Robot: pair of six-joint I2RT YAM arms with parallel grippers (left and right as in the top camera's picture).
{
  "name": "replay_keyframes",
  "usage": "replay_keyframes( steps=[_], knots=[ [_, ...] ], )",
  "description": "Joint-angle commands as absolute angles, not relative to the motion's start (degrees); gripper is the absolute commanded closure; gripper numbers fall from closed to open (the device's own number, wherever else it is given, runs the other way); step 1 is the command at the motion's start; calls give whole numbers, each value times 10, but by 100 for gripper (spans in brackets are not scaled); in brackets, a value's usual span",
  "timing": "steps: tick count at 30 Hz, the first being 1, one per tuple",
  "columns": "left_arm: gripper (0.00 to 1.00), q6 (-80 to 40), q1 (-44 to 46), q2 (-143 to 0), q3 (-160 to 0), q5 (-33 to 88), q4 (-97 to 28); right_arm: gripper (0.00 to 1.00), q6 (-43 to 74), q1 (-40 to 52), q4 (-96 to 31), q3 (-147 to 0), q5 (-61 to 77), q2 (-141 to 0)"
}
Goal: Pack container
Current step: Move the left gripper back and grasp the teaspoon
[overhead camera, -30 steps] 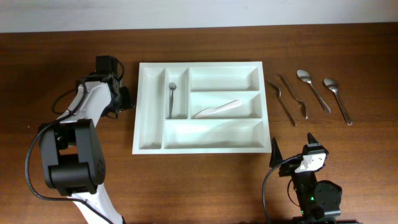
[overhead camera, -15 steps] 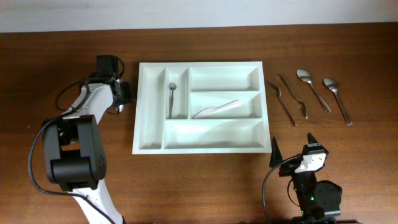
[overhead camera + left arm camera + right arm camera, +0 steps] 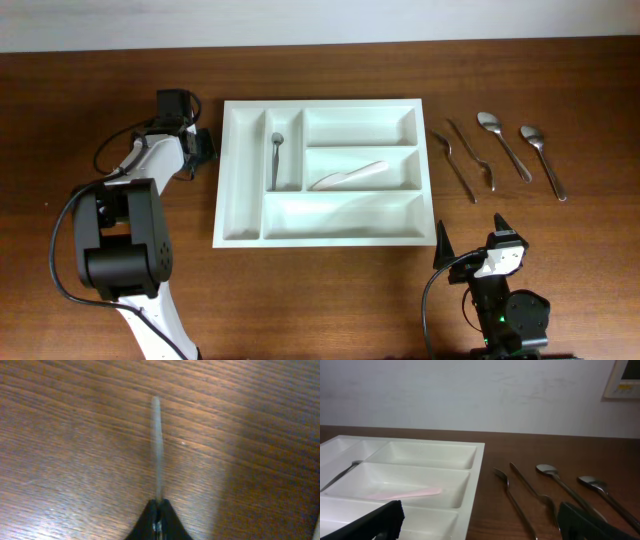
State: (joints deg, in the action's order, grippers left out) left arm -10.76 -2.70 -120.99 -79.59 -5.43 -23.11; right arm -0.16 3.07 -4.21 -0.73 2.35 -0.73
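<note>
The container (image 3: pixel 320 104) is a big white compartment tray in the middle of the table, also low on the left in the right wrist view (image 3: pixel 476 475). One narrow slot holds a metal spoon (image 3: pixel 276 157). A pale plastic knife (image 3: pixel 348 176) (image 3: pixel 405 493) lies in the middle wide slot. My left gripper (image 3: pixel 196 150) sits just left of the tray, low over the wood. It is shut on a thin silvery utensil (image 3: pixel 157 450) that sticks out ahead of the jaws. My right gripper (image 3: pixel 470 240) (image 3: pixel 485 527) stands open and empty near the tray's front right corner.
To the right of the tray, several metal utensils lie on the wood: a fork (image 3: pixel 458 165) (image 3: pixel 515 500), a second slim piece (image 3: pixel 472 152) (image 3: pixel 535 492), and two spoons (image 3: pixel 503 143) (image 3: pixel 543 160). A wall borders the table's far edge.
The left gripper has gone from open to shut, pinching the thin utensil, and has shifted slightly toward the table's far edge. The right arm has not moved.
</note>
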Motion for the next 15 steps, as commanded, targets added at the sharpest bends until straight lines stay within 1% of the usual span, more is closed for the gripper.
replay_keyframes(
  steps=[1, 7, 15],
  knots=[
    [98, -104, -28, -1238, -790, -39, -240, 1, -1, 28, -43, -3, 17, -2],
    [98, -104, -28, -1234, -800, -61, -251, 1, -1, 28, -43, -3, 17, -2],
    [98, -104, -25, -1167, -878, -79, -322, 1, -1, 28, -43, -3, 17, -2]
  ],
)
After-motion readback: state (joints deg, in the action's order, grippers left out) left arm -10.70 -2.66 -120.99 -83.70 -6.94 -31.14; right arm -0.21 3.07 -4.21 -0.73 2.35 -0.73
